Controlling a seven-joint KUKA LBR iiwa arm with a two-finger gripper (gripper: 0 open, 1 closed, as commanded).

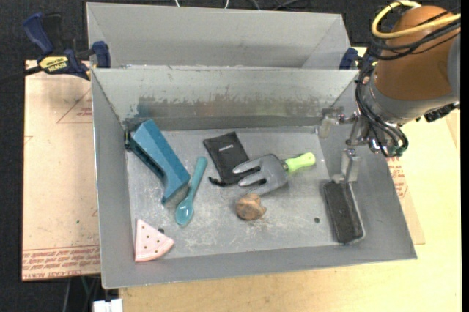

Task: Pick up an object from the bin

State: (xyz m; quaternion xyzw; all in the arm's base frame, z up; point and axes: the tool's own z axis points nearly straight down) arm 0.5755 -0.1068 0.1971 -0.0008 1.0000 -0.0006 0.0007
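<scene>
My gripper (pixel 349 159) hangs at the right side of the bin, just above the far end of a long black rectangular block (pixel 343 211) that lies along the right wall. Nothing shows in the gripper. To its left lies a grey fork-shaped tool with a green handle (pixel 268 171), the handle end pointing toward the gripper. A brown stone-like lump (pixel 250 206) rests just in front of that tool.
A black flat pouch (pixel 226 151) lies mid-bin behind the fork tool. Further left are a teal spoon (pixel 189 194) and a blue stapler-like wedge (pixel 158 157). A pink triangular slice (pixel 151 242) sits in the front left corner. The arm's orange cover and cables overhang the right rim.
</scene>
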